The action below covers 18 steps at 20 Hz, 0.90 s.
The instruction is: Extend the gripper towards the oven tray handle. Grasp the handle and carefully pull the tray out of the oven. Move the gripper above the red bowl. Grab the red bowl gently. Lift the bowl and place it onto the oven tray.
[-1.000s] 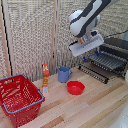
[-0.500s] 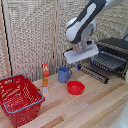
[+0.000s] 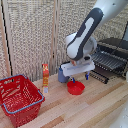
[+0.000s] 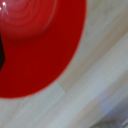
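Note:
The red bowl [image 3: 76, 88] sits on the wooden table in front of the oven [image 3: 114, 47]. My gripper [image 3: 79, 79] hangs just above the bowl, open, its dark fingers [image 3: 86, 76] apart and holding nothing. In the wrist view the red bowl [image 4: 35, 45] fills the upper left of the picture, with a dark fingertip [image 4: 1, 54] at the edge. The wire tray [image 3: 109, 61] sticks out of the oven over the dropped door [image 3: 100, 75]. Its handle is too small to make out.
A blue mug [image 3: 61, 75] stands just behind the gripper, partly hidden by it. An orange carton [image 3: 45, 77] stands further toward the exterior view's left. A large red wire basket [image 3: 19, 98] sits at the table's near corner on that side.
The gripper has moved from in front of the oven toward the exterior view's left and down, ending just over the red bowl. The bowl has not moved.

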Available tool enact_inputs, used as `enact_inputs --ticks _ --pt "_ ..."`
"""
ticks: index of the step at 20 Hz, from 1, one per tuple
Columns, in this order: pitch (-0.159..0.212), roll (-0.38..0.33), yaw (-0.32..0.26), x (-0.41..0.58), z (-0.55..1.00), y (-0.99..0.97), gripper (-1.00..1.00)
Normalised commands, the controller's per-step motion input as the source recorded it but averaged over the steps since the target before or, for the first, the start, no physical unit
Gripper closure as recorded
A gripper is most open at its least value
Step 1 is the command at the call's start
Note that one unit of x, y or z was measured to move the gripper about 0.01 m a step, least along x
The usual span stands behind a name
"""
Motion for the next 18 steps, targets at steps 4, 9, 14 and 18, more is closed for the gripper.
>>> enact_inputs --ticks 4,9,14,18 --pt "-0.069 0.000 0.119 -0.016 -0.26 -0.09 -1.00" --pt "-0.006 -0.007 0.061 -0.013 -0.09 -0.06 -1.00" --pt "-0.008 0.023 0.124 -0.001 -0.22 -0.08 1.00" --pt "-0.008 0.006 0.059 -0.027 -0.03 -0.03 1.00"
